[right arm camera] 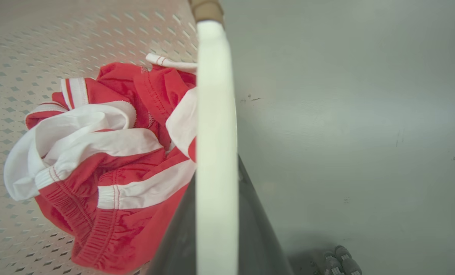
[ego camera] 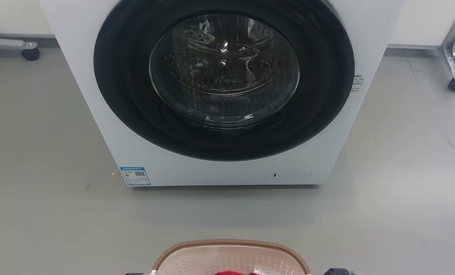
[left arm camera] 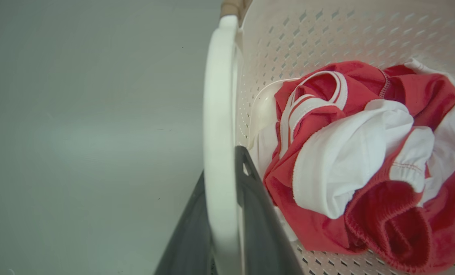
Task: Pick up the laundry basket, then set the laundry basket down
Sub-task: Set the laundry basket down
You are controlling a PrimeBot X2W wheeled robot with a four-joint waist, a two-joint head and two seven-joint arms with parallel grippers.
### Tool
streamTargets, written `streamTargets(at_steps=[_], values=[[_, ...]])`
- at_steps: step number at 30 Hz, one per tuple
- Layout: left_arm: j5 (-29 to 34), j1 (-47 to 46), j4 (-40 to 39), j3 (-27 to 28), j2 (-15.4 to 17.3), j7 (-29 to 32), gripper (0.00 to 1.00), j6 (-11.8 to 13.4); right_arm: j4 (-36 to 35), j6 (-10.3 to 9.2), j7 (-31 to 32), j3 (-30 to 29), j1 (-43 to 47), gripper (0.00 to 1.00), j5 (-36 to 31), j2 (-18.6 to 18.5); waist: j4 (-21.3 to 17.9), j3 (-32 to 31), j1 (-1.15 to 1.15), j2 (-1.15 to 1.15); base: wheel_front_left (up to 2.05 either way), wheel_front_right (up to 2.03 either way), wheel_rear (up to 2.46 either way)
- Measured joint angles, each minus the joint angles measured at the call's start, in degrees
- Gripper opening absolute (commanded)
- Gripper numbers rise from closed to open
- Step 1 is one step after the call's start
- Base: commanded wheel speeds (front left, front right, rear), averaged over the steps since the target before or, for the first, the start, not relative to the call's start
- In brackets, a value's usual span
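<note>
So the basket sits right at the bottom edge of the head view, on or just above the floor, dead centre in front of the washer and well apart from it. There's a bundle of red and white clothes lying inside. The left end effector has one finger on each side of the white left handle, and it looks pinched tight with no gap I can spot. It's the same on the other side, where the right end effector is clamped around the right handle. My read is that the grab is done and we're at the lift or carry part. I honestly can't tell from these views whether the bottom has left the floor. For the next move, both arms would need to rise or lower together at the same rate so the basket stays level and the clothes don't slide. The grip should hold until the base is flat on the floor, and only then should the fingers spread.
</note>
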Motion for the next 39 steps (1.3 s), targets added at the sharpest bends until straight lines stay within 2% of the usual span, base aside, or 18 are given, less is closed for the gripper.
streamTargets(at_steps=[12, 24, 39], values=[[0.21, -9.15, -1.03, -0.16, 0.04, -1.03, 0.0, 1.04, 1.57, 0.0, -2.01, -0.66, -9.93, 0.0, -0.04, -0.24, 0.15, 7.62, 0.01, 0.0, 0.0, 0.0, 0.0], [1.15, -17.35, -2.87, -0.24, -0.04, -2.47, 0.0, 2.5, 5.64, 0.07, -3.11, -1.32, -21.98, 0.0, -2.22, -0.22, 0.71, 17.34, 0.01, 0.0, 0.0, 0.0, 0.0], [1.19, -27.91, -4.16, 1.44, 0.02, -4.01, 0.0, 3.1, 8.24, 0.08, -5.57, -1.27, -33.2, 0.0, -4.69, -0.46, 1.84, 30.05, 0.01, 0.01, 0.0, 0.0, 0.0]])
